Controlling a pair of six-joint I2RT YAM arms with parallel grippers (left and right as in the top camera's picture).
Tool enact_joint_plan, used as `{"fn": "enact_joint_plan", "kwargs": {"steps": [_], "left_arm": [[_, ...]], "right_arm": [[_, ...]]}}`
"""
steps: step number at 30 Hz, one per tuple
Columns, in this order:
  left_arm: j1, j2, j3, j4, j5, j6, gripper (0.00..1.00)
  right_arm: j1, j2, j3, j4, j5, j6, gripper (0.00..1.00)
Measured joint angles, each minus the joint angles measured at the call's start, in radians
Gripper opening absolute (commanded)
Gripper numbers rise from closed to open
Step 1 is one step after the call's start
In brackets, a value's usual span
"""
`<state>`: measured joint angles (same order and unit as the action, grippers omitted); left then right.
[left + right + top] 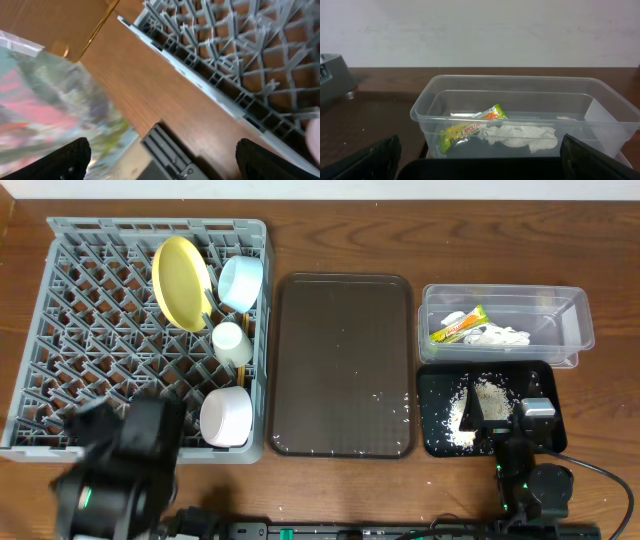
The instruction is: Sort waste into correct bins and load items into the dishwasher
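Observation:
The grey dish rack (pixel 60 310) holds the yellow plate (pixel 180 282), the light blue bowl (pixel 241 281), the white cup (pixel 230 340) and the white bowl (pixel 226 416). I cannot make out the chopsticks. The clear tub (pixel 575 315) holds the snack wrapper (pixel 458 326) and the tissue (pixel 498 335); both also show in the right wrist view, wrapper (pixel 470 127) and tissue (pixel 517 136). The black tray (pixel 434 385) holds crumbs (pixel 487 394). My right gripper (pixel 480 161) is open and empty over the black tray's near edge. My left gripper (pixel 162 160) is open and empty by the rack's front edge (pixel 210 85).
The dark brown serving tray (pixel 340 365) lies between the rack and the bins, with a few crumbs on it. My left arm (pixel 125 460) is blurred over the middle of the rack's front edge. The table's front edge (pixel 107 107) runs close below the left gripper.

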<state>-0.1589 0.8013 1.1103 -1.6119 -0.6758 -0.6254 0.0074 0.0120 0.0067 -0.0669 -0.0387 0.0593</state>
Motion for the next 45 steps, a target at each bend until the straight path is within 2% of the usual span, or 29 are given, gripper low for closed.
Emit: {"fn": "enact_joint_plan", "kwargs": {"steps": [6,8,12,16,18,21,27,29,36,45], "left_arm": [[0.0,-0.189,0.0,0.01,-0.005,0.01,0.94],[0.002,-0.239,0.0,0.084,-0.009,0.019,0.93],[0.027,-0.306,-0.013,0.373,0.021,0.024,0.94],[0.084,-0.378,-0.09,0.701,0.156,0.03,0.94],[0.109,-0.403,-0.135,0.814,0.212,0.04,0.94],[0.167,-0.467,-0.291,1.13,0.369,0.053,0.93],[0.203,-0.568,-0.556,1.524,0.546,0.057,0.94],[0.204,-0.608,-0.63,1.593,0.575,0.058,0.94],[0.204,-0.726,-0.83,1.687,0.618,0.059,0.94],[0.195,-0.789,-1.003,1.737,0.622,0.058,0.94]], "right_arm": [[0.0,0.0,0.0,0.0,-0.001,0.0,0.99],[0.0,0.0,0.0,0.0,-0.003,0.0,0.99],[0.0,0.0,0.0,0.0,-0.004,0.0,0.99],[0.0,0.0,0.0,0.001,-0.007,0.0,0.99],[0.0,0.0,0.0,0.001,-0.007,0.0,0.99],[0.0,0.0,0.0,0.0,-0.007,0.0,0.99],[0.0,0.0,0.0,0.0,-0.007,0.0,0.99],[0.0,0.0,0.0,0.0,-0.007,0.0,0.99],[0.0,0.0,0.0,0.0,-0.007,0.0,0.99],[0.0,0.0,0.0,0.0,-0.007,0.0,0.99]]}}
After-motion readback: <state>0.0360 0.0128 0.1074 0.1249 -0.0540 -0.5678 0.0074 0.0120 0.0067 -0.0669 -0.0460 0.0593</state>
